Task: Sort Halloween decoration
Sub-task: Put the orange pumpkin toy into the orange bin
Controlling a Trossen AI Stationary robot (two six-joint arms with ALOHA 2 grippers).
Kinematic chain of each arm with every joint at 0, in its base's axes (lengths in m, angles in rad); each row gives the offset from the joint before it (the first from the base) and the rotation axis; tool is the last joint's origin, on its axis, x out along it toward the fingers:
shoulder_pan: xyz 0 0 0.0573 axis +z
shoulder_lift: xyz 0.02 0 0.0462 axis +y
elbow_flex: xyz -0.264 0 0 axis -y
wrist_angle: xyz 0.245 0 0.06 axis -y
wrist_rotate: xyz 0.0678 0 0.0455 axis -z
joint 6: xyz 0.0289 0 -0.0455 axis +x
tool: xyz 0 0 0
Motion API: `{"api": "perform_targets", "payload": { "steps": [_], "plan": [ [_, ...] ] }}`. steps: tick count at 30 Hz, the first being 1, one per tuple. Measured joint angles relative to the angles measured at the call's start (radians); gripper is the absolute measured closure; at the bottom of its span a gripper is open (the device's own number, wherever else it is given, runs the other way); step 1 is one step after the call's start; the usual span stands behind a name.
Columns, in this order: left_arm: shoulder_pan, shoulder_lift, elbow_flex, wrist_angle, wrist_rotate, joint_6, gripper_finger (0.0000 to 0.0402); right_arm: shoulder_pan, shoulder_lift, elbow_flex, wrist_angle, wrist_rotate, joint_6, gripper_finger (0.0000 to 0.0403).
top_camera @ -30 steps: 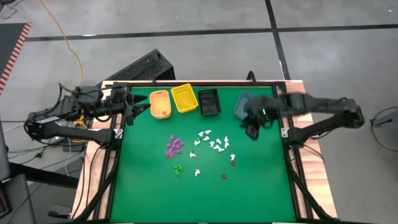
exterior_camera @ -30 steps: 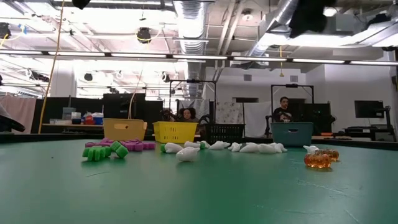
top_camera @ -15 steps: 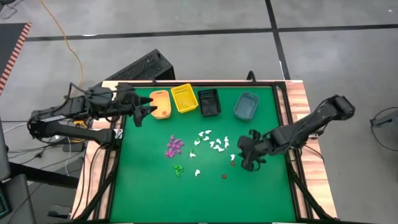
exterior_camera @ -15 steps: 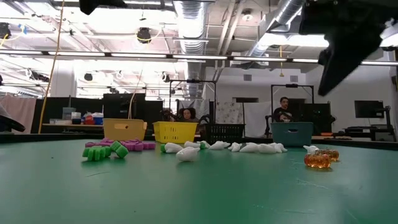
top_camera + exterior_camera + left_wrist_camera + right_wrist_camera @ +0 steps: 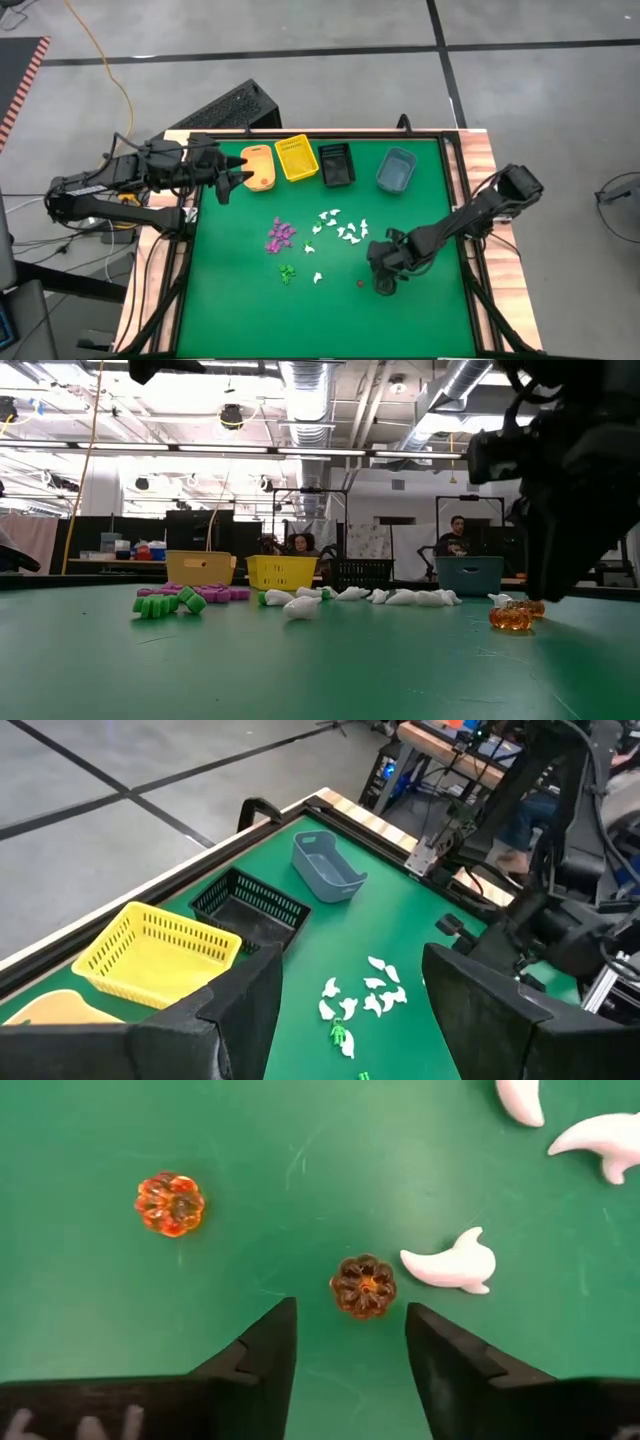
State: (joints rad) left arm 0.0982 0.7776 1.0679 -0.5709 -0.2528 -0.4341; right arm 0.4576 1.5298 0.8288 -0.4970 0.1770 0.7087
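Right claw (image 5: 384, 283) hangs low over the green worktop (image 5: 240, 310), toward its right side and a little nearer the front edge than the scattered pieces, and I have its fingers (image 5: 256, 1354) standing apart with nothing between them. Through its wrist camera I see a dark brown pumpkin (image 5: 363, 1286) sitting just ahead of the gap, with a white ghost piece (image 5: 455, 1266) almost touching it and a brighter orange pumpkin (image 5: 170, 1203) well apart on bare felt. I judge the open stance is there so the fingers can straddle the brown pumpkin; the ghost so close beside it is the risk, since one finger could nudge or trap it.

Most of the Halloween decoration lies loose near the middle of the worktop: a purple cluster (image 5: 281, 235) toward the left, a few green bits (image 5: 287, 272) just in front of it, and a spread of white pieces (image 5: 341, 228) to their right. Grouping by colour looks barely begun from how they lie.

Along the far edge stand four bins: an orange bin (image 5: 258, 167), a yellow basket (image 5: 297, 157), a black basket (image 5: 336, 164) and a grey-blue bin (image 5: 396, 170), lined up so each colour has its own drop.

Left claw (image 5: 228, 183) waits above the far left corner, beside the orange bin, fingers (image 5: 230, 1010) apart and empty, clear of the right arm's working area.
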Motion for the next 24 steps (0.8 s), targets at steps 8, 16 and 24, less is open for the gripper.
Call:
{"api": "perform_targets", "payload": {
  "steps": [8,16,24],
  "plan": [
    [0.000,0.001,0.000,0.000,0.008,0.002,0.0170,-0.019,0.010,0.000,0.020,0.002,-0.065,0.0169],
    [0.000,0.001,0.000,-0.023,0.007,0.002,0.0170,-0.029,0.015,0.000,0.037,-0.011,-0.097,0.0187],
    [0.000,0.001,0.000,-0.025,0.006,0.003,0.0170,-0.029,0.019,0.000,0.044,-0.011,-0.115,0.0197]
  ]
}}
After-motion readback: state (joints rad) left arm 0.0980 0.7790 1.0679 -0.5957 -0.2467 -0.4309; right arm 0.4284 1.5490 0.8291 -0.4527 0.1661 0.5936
